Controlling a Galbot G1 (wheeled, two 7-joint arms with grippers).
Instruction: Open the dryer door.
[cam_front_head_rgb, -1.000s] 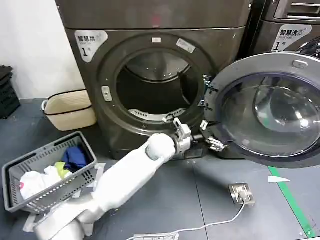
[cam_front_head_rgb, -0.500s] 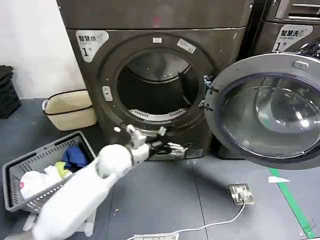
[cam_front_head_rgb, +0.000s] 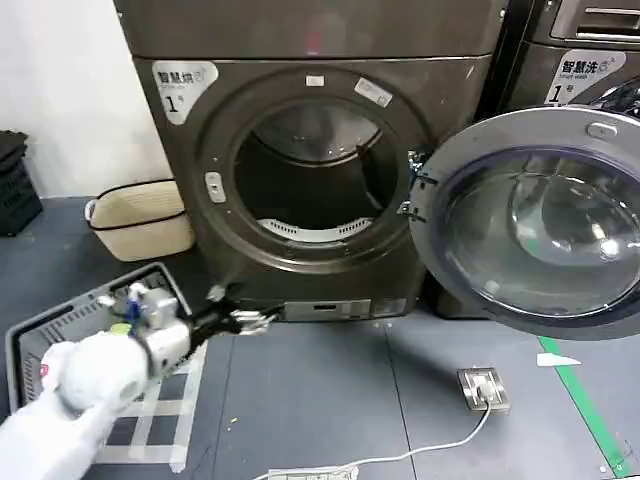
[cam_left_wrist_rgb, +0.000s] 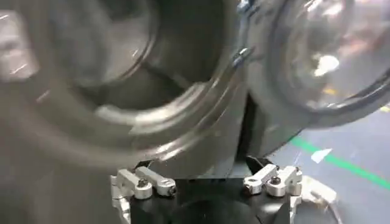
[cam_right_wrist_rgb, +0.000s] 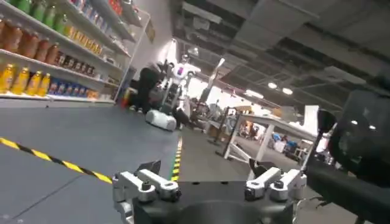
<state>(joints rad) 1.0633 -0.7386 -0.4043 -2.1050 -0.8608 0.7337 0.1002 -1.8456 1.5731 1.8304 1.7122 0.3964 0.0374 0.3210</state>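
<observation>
Dryer door (cam_front_head_rgb: 535, 225): swung wide open, hanging to the right of the drum opening (cam_front_head_rgb: 308, 180) on its hinge; chrome ring and tinted glass bowl face the room. In the left wrist view the door (cam_left_wrist_rgb: 317, 55) shows beside the opening too.
Task state: judged done, since the door stands fully clear of the opening.
Left gripper (cam_front_head_rgb: 250, 322): low, down and to the left of the drum opening, near the dryer's base panel; nothing held. In its wrist view (cam_left_wrist_rgb: 210, 182) the jaws look spread apart and empty.
Key relation: the door lies up and well to the right of the left jaws, with the whole drum opening between them; its flat face stands upright, roughly parallel to the dryer front. The left arm is the nearer one, yet well apart from the door.
Right gripper (cam_right_wrist_rgb: 210, 182): pointed away from the dryer, toward a room with shelves; jaws released, holding nothing.
Grey basket (cam_front_head_rgb: 30, 345): on the floor, left of the dryer, partly behind the left arm; holds laundry.
Cream basket (cam_front_head_rgb: 140, 215): against the dryer's left side; contents cannot be told.
</observation>
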